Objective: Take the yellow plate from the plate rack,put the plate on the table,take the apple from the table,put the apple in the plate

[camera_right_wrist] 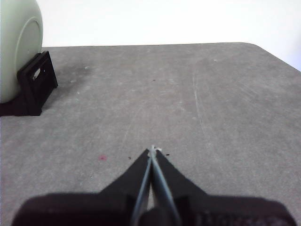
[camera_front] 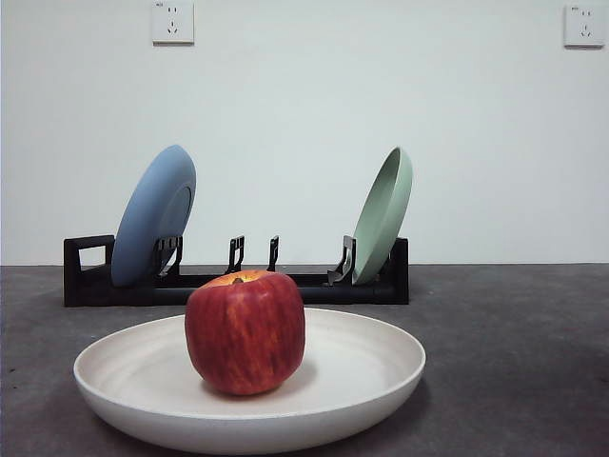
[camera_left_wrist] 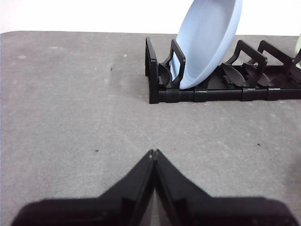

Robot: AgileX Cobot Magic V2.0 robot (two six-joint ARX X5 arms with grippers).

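Observation:
The cream yellow plate (camera_front: 362, 376) lies flat on the grey table (camera_front: 514, 333) in the front view, close to the camera. The dark red apple (camera_front: 245, 330) stands upright in the middle of it. Behind them the black plate rack (camera_front: 238, 284) spans the table; it also shows in the left wrist view (camera_left_wrist: 221, 89) and its end in the right wrist view (camera_right_wrist: 35, 84). My left gripper (camera_left_wrist: 154, 153) is shut and empty above bare table, short of the rack. My right gripper (camera_right_wrist: 153, 149) is shut and empty above bare table, to the side of the rack's end. Neither arm shows in the front view.
A blue plate (camera_front: 155, 214) leans in the rack's left slot, also in the left wrist view (camera_left_wrist: 207, 40). A pale green plate (camera_front: 383, 214) leans in the right slot, also in the right wrist view (camera_right_wrist: 19, 47). Two wall sockets (camera_front: 172, 21) are on the white wall.

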